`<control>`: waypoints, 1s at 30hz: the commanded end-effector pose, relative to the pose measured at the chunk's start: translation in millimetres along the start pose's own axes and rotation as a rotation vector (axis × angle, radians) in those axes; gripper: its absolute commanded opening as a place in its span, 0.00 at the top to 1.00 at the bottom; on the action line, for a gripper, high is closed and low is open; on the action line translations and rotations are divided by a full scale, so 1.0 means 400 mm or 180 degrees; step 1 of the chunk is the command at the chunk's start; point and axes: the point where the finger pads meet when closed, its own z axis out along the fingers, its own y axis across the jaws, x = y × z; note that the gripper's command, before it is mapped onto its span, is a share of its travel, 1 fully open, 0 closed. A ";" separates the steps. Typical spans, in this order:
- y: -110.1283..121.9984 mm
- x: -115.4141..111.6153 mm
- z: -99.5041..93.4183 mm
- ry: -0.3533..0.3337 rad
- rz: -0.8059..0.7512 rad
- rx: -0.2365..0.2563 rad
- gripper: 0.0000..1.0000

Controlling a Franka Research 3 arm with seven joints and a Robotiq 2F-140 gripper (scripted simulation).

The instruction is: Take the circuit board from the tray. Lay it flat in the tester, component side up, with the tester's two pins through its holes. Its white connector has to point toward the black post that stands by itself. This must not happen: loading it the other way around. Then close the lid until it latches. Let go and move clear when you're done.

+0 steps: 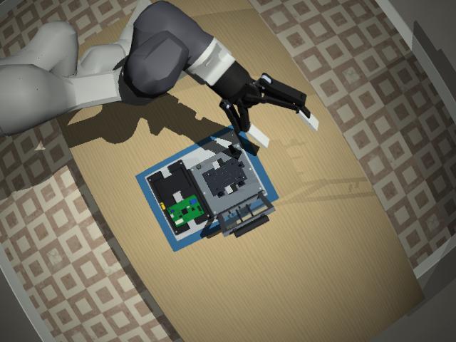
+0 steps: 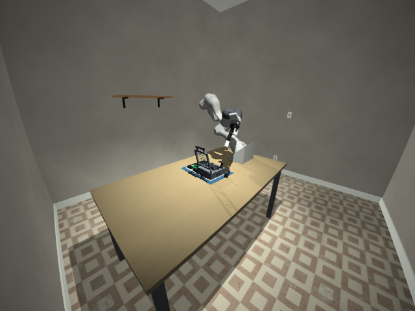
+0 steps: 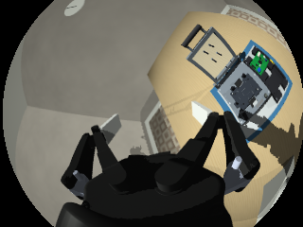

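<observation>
Green catches your eye on the left: there's your circuit board [image 1: 189, 207] [image 2: 196, 166] [image 3: 260, 63], sitting at the near end of the black tray [image 1: 172, 184] [image 3: 276, 84], components showing, its pale connector [image 1: 179, 221] at the near-left corner. The tray seems to keep it ready for pickup, side by side with the tester [image 1: 235, 197] [image 2: 214, 173] [image 3: 229, 92], so your carry should be short.

Moving right, the tester's dark nest is waiting for that board. The lid [image 1: 221, 224] [image 2: 196, 157] [image 3: 195, 64] stands raised on the near side, leaving access from above. What looks like the lone black post [image 1: 232, 149] rises at the tester's far side; you'll probably need to turn the board so the connector faces it. Backwards is the danger here, and you can't make out the pins well enough to aim yet.

Further right, your claw [image 1: 284, 128] [image 2: 228, 142] [image 3: 156, 118] hangs wide open, nothing in it, off to the far right of the tester. Next call: swing left over the tray, minding that upright lid.

Underneath, a blue mat [image 1: 272, 193] [image 2: 214, 182] [image 3: 289, 85] frames both fixtures on your pale, wood-grained bench [image 1: 294, 239] [image 2: 174, 201] [image 3: 175, 61]. Long shadows stretch across it; beyond, patterned tiles [image 1: 350, 73] [image 2: 251, 251] [image 3: 163, 130], grey walls [image 2: 133, 60] [image 3: 71, 71] and a brown shelf [image 2: 142, 96].
</observation>
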 end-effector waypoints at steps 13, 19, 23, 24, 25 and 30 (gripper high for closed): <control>-0.056 0.022 -0.040 -0.0049 -0.0206 -0.0042 0.00; 0.023 0.221 0.002 0.0363 0.0487 -0.0774 0.00; 0.092 0.348 0.012 0.0501 0.0832 -0.1170 0.00; 0.121 0.371 -0.001 0.0515 0.1079 -0.1392 0.00; 0.140 0.401 0.000 0.0561 0.1168 -0.1533 0.00; 0.231 0.499 -0.021 0.0600 0.1592 -0.2078 0.00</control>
